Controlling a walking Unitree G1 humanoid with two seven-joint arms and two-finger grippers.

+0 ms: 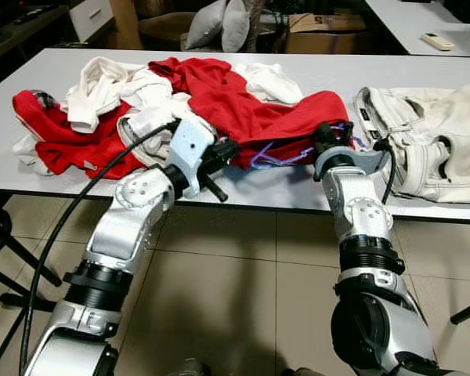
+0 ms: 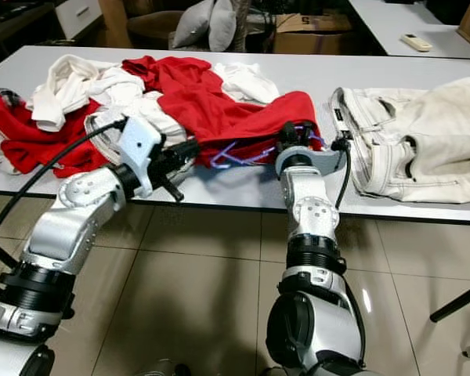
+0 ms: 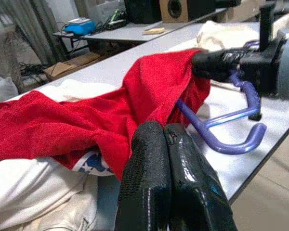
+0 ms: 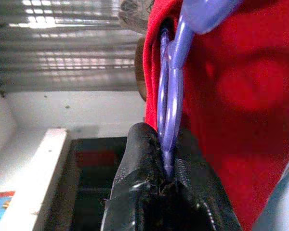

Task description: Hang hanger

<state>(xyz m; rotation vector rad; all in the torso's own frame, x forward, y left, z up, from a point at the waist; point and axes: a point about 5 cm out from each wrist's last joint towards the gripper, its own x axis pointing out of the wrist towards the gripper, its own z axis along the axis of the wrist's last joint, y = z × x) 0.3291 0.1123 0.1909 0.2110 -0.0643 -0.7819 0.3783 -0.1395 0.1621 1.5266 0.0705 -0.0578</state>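
Observation:
A purple plastic hanger (image 1: 276, 159) lies at the table's front edge, partly tucked inside a red garment (image 1: 243, 110). My right gripper (image 1: 329, 135) is shut on one end of the hanger (image 4: 170, 96), with red cloth pressed against it. My left gripper (image 1: 222, 151) is shut on the edge of the red garment. It hovers at the table edge just left of the hanger's hook (image 3: 233, 142).
A heap of white and red clothes (image 1: 117, 94) covers the left of the white table (image 1: 258, 194). Cream jeans (image 1: 423, 141) lie to the right. Behind are cushions (image 1: 219, 23), a cardboard box (image 1: 321, 27) and a second table with a remote (image 1: 437, 41).

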